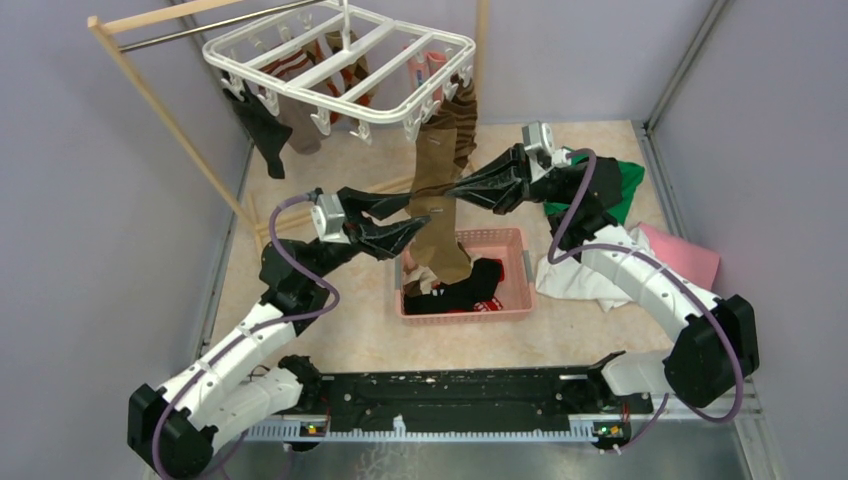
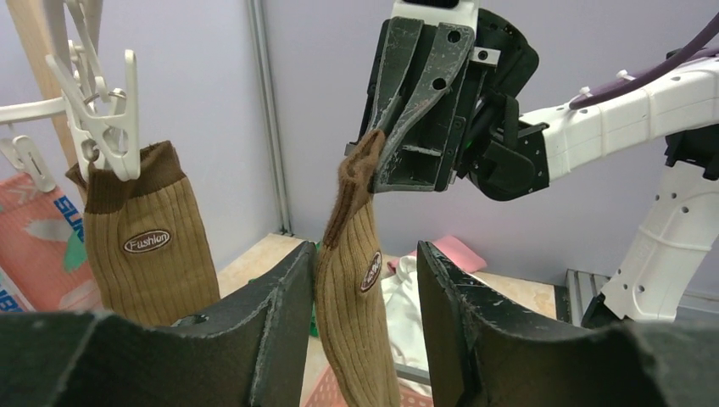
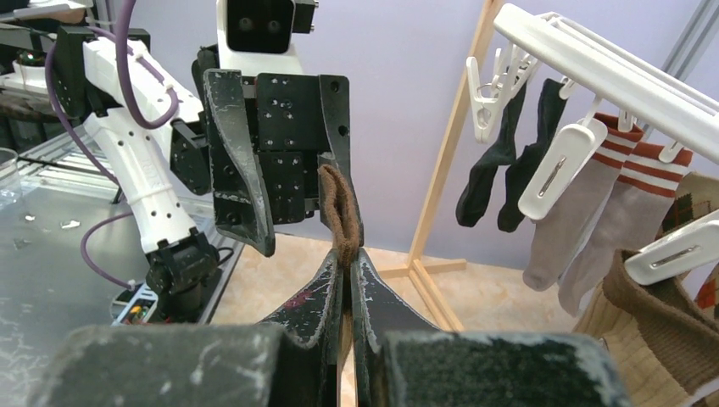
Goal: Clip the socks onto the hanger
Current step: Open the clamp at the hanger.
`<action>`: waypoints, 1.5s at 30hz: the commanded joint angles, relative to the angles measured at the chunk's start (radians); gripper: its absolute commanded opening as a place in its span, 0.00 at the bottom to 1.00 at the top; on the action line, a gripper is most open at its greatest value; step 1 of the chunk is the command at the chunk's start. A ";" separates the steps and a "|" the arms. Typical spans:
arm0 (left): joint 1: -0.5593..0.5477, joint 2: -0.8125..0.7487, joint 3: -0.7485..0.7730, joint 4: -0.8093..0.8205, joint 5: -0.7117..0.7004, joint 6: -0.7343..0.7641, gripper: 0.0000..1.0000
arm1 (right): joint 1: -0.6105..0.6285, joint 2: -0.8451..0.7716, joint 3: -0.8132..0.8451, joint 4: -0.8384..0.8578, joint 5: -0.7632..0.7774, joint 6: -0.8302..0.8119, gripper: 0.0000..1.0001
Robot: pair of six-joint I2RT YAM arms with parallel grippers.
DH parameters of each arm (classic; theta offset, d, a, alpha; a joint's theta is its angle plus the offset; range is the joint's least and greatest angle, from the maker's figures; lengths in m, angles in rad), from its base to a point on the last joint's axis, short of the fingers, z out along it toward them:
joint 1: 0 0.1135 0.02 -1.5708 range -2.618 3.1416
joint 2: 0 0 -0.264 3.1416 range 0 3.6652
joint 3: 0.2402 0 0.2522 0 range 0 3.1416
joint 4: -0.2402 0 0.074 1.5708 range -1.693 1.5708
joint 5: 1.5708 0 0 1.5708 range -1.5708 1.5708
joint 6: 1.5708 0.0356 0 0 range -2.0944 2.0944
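The white hanger (image 1: 340,70) hangs at the back with several socks clipped to it, among them a brown ribbed sock (image 2: 140,246) under a clip (image 2: 106,136). A matching brown sock (image 1: 445,255) hangs over the basket, and my right gripper (image 1: 452,190) is shut on its dark cuff (image 3: 337,212). My left gripper (image 2: 365,254) is open around the sock's upper leg (image 2: 360,297). The sock touches the left finger and stands apart from the right one. In the right wrist view the left gripper (image 3: 288,195) faces me just behind the cuff.
A pink basket (image 1: 515,270) below the grippers holds black and red socks. White (image 1: 570,275), green (image 1: 625,190) and pink (image 1: 685,255) cloths lie to the right. The wooden rack (image 1: 160,110) stands at the back left; black (image 3: 496,170) and striped grey socks (image 3: 585,220) hang nearby.
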 commanded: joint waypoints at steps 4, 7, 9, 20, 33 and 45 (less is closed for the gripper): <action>0.006 0.024 0.000 0.208 0.017 -0.086 0.50 | 0.013 -0.004 0.059 0.028 0.033 0.041 0.00; 0.006 0.030 0.001 0.229 0.024 -0.104 0.43 | 0.013 -0.004 0.064 0.023 0.038 0.045 0.00; 0.006 0.032 0.002 0.228 0.025 -0.105 0.37 | 0.013 -0.006 0.064 0.021 0.037 0.046 0.00; 0.006 0.037 0.004 0.180 -0.035 -0.086 0.45 | 0.014 -0.011 0.075 0.012 0.040 0.054 0.00; 0.007 0.083 0.020 0.226 -0.020 -0.081 0.21 | 0.020 -0.001 0.090 0.000 0.046 0.062 0.00; 0.019 0.081 0.008 0.322 -0.016 -0.128 0.38 | 0.020 0.010 0.094 -0.027 0.057 0.045 0.00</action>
